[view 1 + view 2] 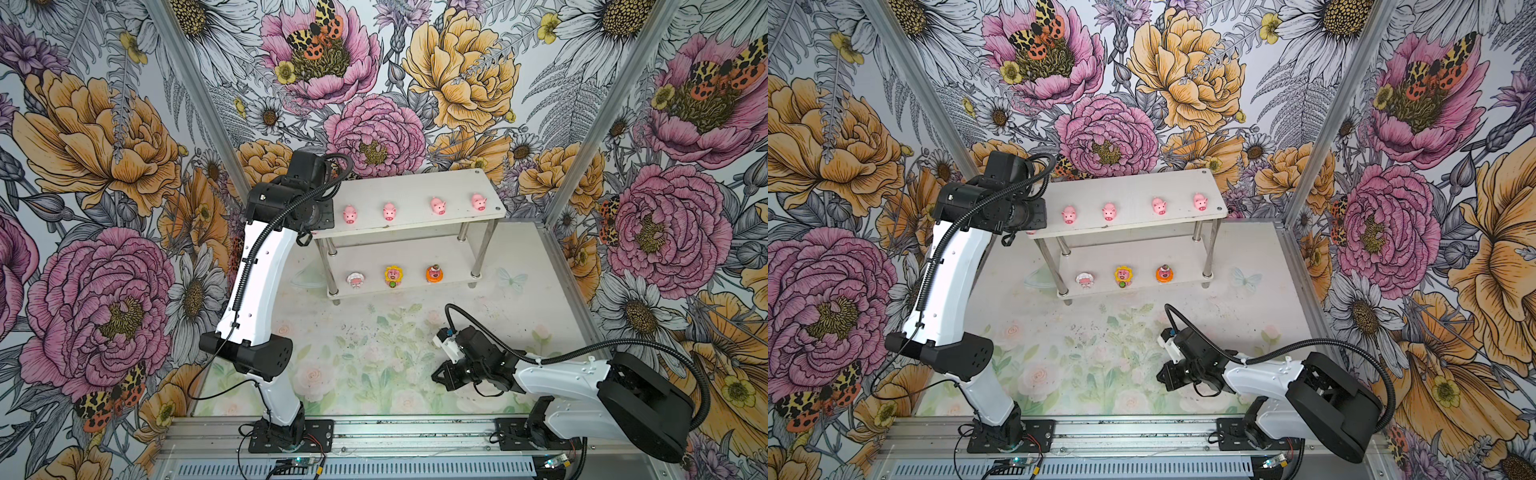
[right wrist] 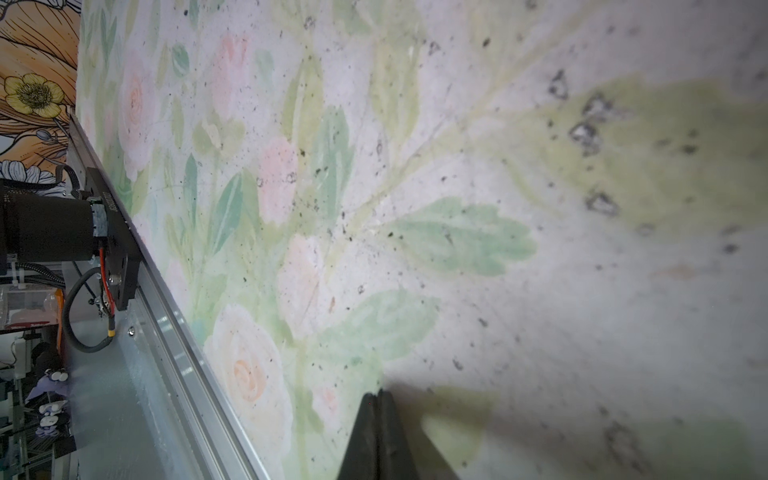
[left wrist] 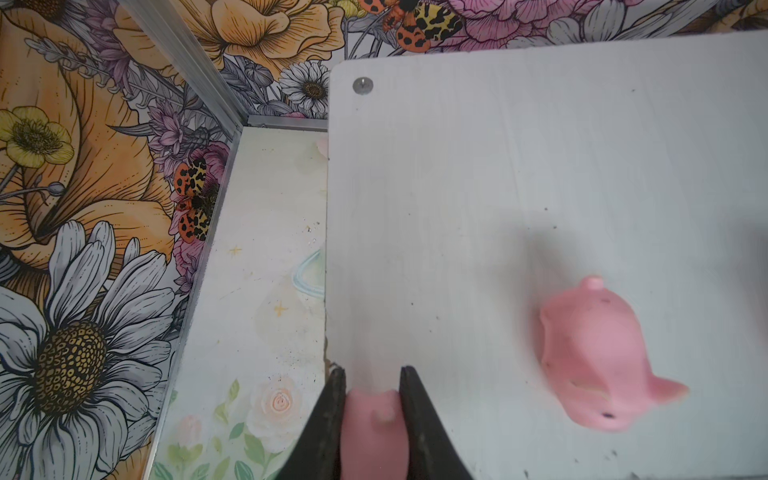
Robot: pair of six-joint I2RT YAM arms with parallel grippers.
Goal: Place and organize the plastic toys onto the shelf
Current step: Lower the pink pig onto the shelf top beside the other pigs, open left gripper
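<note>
The white two-tier shelf (image 1: 415, 187) stands at the back of the mat. Several tiny pink pigs (image 1: 389, 211) stand in a row on its top tier. On the lower tier are the white-hooded figure (image 1: 355, 279), the yellow sunflower figure (image 1: 393, 276) and the orange figure (image 1: 434, 273). My left gripper (image 3: 372, 372) is shut on another pink pig (image 3: 374, 432), just above the top tier's left end (image 3: 415, 249). The nearest standing pig (image 3: 594, 357) is beside it. In both top views the left wrist hides those fingers. My right gripper (image 1: 436, 376) (image 2: 378, 392) is shut and holds nothing, low over the mat.
The floral mat (image 1: 374, 353) lies in front of the shelf, with aluminium frame posts (image 1: 582, 174) and flowered walls around it. A metal rail (image 1: 415, 432) with both arm bases runs along the front edge. A corner screw (image 3: 363, 86) marks the shelf's left rear corner.
</note>
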